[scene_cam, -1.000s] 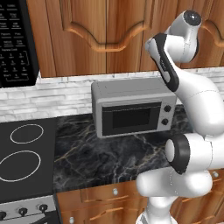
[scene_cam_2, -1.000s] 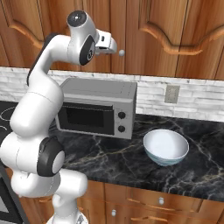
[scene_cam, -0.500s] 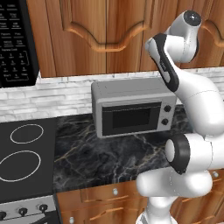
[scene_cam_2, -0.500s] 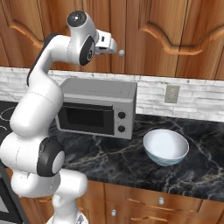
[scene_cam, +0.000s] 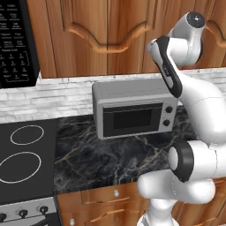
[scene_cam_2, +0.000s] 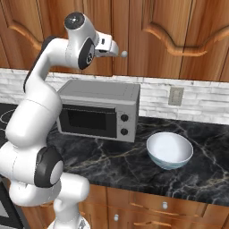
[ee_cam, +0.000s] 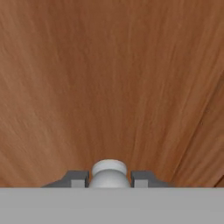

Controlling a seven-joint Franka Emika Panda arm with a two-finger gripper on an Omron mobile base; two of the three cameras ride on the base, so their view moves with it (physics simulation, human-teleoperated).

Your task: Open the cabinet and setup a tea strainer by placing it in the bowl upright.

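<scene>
A: Item one, the tool [ee_cam: 109, 179]?
B: Its two dark fingertips [ee_cam: 76, 178] are closing on a round silver knob [ee_cam: 109, 174] of the cabinet [ee_cam: 109, 78], one tip pressing at either side. In the right base view the knob is showing just past the hand, against the closed wooden doors.
A: Item two, the bowl [scene_cam_2: 170, 150]?
B: White with a pale blue tint, sitting upright on the dark marble table [scene_cam_2: 112, 165], just beside the grey microwave [scene_cam_2: 99, 108], well below the tool.

No readable text; only blurred white marks on the black control panel [scene_cam: 15, 42]
</scene>
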